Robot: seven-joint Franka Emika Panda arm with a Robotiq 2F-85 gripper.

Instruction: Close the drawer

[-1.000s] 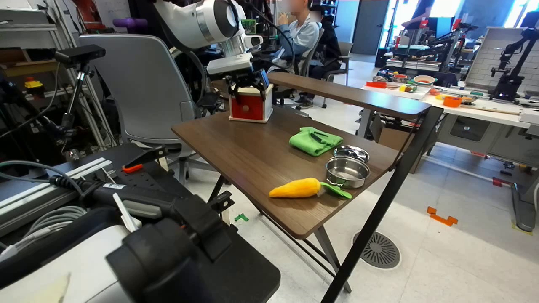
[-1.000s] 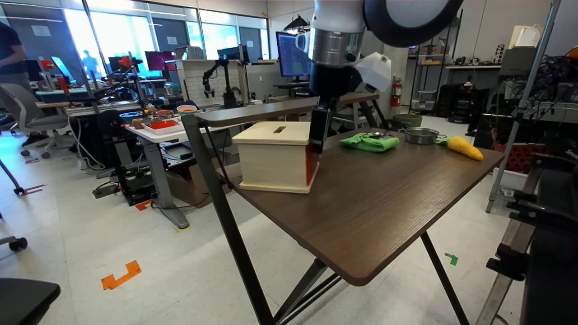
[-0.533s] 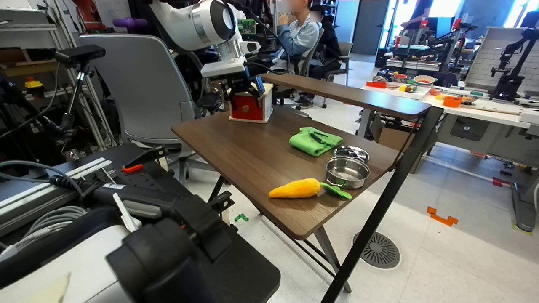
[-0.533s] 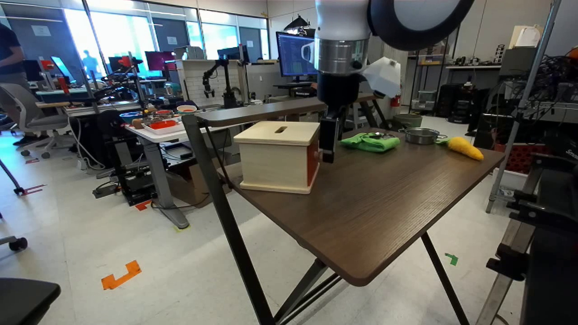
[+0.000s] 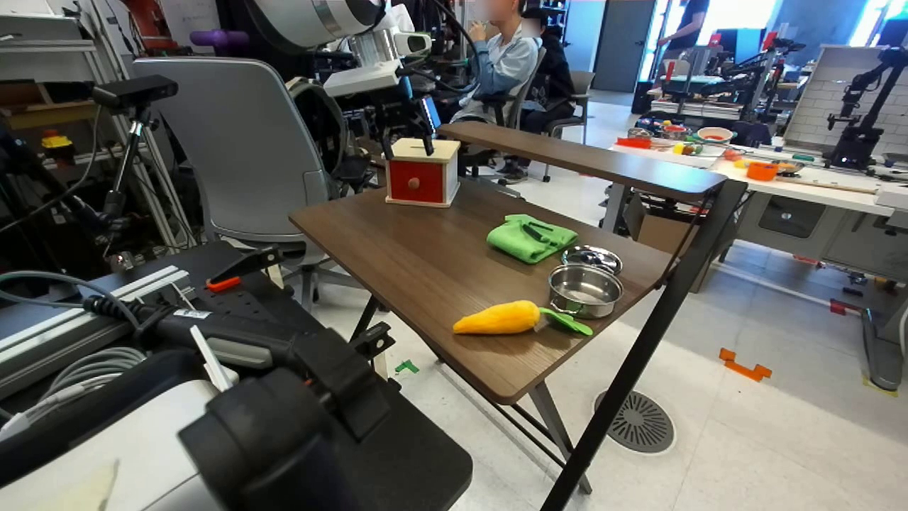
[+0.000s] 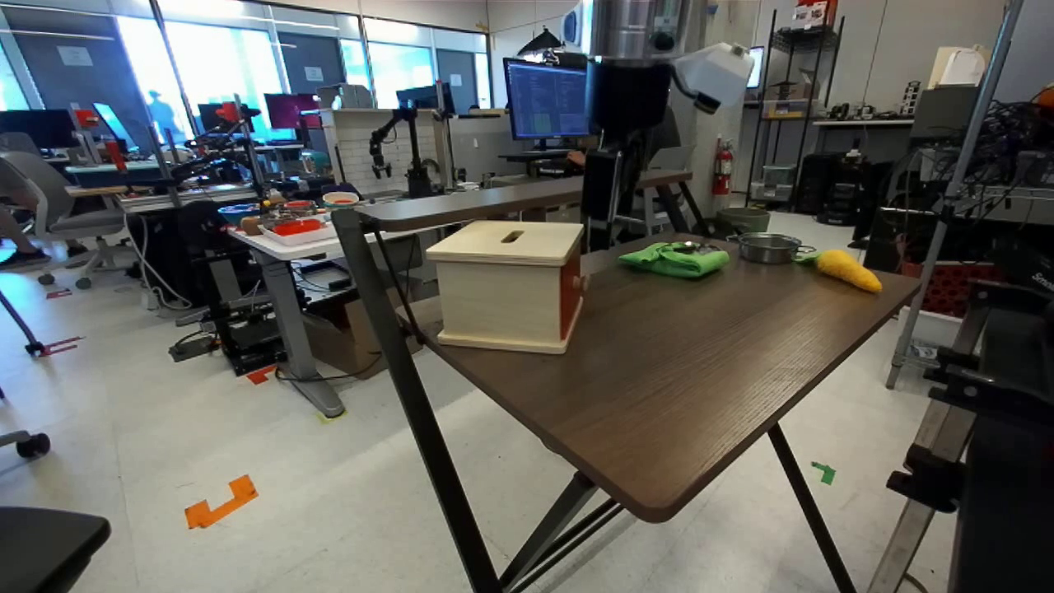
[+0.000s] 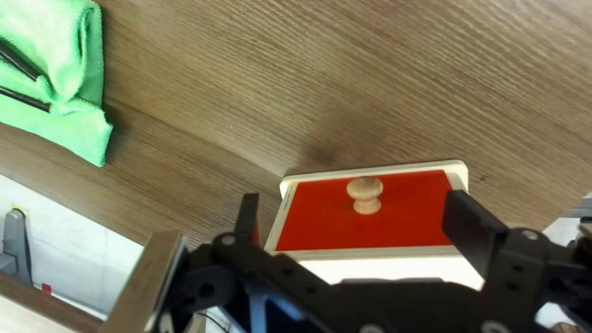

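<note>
The drawer [image 5: 428, 186] is a red front with a round wooden knob [image 7: 365, 194], set in a pale wooden box with a cream top. Its front looks flush with the box frame in the wrist view [image 7: 323, 226]. In an exterior view the red front [image 6: 570, 288] shows edge-on, with the knob sticking out. My gripper [image 5: 408, 152] is open and empty. Its fingers are wide apart at the height of the box top, in front of the red face, and appear not to touch it. It also shows in the wrist view [image 7: 352, 199] and in an exterior view [image 6: 599, 235].
The box stands near one end of the brown table [image 6: 692, 387]. A green cloth [image 5: 532, 238] with dark sticks, a metal pot [image 5: 585, 291], its lid [image 5: 592, 257] and a yellow carrot toy [image 5: 500, 317] lie toward the other end. A raised shelf [image 5: 582, 156] runs along the table's edge.
My gripper has drawn back from the red drawer front and risen from beside the knob to the height of the box top. The box and drawer look the same.
</note>
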